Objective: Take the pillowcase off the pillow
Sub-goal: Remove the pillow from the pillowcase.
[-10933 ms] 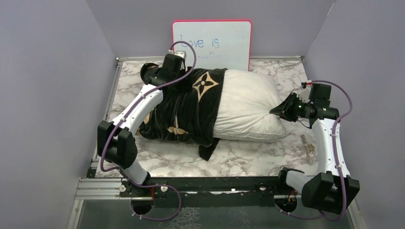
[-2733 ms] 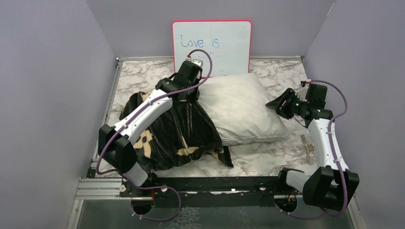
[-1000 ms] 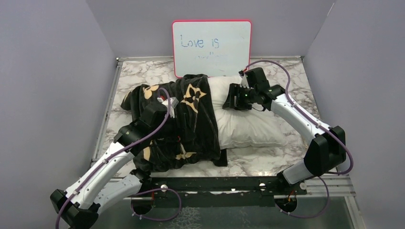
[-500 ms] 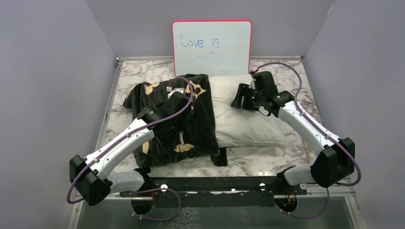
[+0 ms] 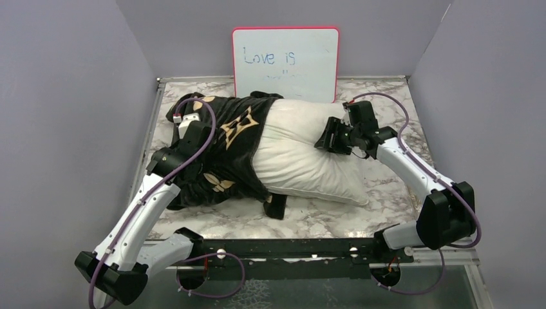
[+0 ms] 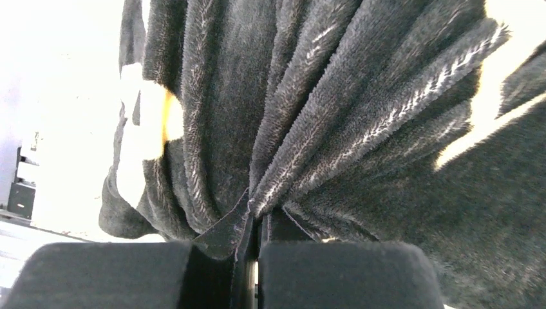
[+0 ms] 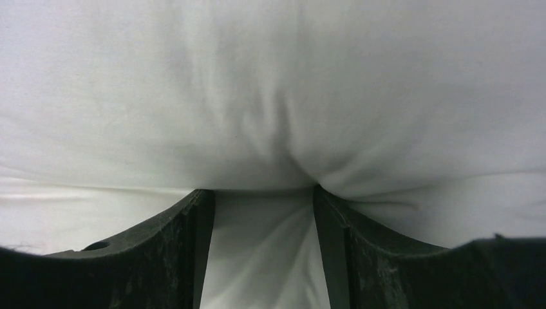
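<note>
Top view: the pillowcase sheathes the left end of the pillow, whose right end lies bare. The left gripper sits at the pillowcase's far left and the right gripper on the bare cushion.

Left wrist: jaws are closed on a thin velvet fold, which could slip free under a hard pull.

Right wrist: fingers stand apart against the white fabric. Without a pinch, the pillow can drag along.
</note>
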`<state>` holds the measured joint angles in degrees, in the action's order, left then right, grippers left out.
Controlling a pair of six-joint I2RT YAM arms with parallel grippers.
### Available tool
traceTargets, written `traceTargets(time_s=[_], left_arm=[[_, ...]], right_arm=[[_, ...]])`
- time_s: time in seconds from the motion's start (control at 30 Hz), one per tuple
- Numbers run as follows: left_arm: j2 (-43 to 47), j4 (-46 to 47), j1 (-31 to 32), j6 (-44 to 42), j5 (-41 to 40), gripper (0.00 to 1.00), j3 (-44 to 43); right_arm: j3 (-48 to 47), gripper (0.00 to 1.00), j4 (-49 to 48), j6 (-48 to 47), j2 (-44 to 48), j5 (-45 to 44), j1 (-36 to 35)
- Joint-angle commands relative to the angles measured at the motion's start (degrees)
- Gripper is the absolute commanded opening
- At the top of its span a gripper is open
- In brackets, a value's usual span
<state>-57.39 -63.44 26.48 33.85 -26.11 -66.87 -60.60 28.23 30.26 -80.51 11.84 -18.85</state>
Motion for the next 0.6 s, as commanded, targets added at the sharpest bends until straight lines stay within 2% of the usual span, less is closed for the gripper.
traceTargets(time_s=[0.0, 0.1, 0.2, 0.23, 0.27, 0.4, 0.5, 0.57], left_arm=[[0.65, -2.56, -2.13, -5.66, -3.61, 0.00, 4.13], [0.16, 3.82, -2.13, -7.75, 4.60, 0.00, 5.96], [-1.11, 7.43, -2.13, -8.30, 7.55, 0.00, 6.45], [-1.83, 7.91, -2.13, -8.68, 7.71, 0.00, 6.30], [-2.50, 8.04, -2.13, -8.97, 7.77, 0.00, 6.13], [-4.04, 8.50, -2.13, -9.83, 8.13, 0.00, 6.37], [-3.45, 8.89, -2.13, -9.70, 8.80, 0.00, 6.96], [-2.99, 9.36, -2.14, -9.51, 9.32, 0.00, 7.24]], right_arm=[[1.14, 0.63, 8.32, -2.14, -2.40, -3.95, 0.92], [-1.84, 0.71, 11.12, -2.35, 1.60, -7.32, 0.85], [-4.12, 0.94, 13.84, -2.29, 6.27, -17.76, 1.10], [-4.53, 0.99, 14.72, -1.68, 7.48, -20.57, 2.00], [-4.42, 1.00, 15.05, -1.65, 8.30, -20.96, 3.86], [-1.48, 1.00, 13.73, -2.99, 8.87, -10.61, 16.82], [1.33, 1.00, 11.85, -3.84, 6.44, -0.77, 18.50], [3.68, 1.00, 10.09, -3.53, 3.75, 8.74, 18.50]])
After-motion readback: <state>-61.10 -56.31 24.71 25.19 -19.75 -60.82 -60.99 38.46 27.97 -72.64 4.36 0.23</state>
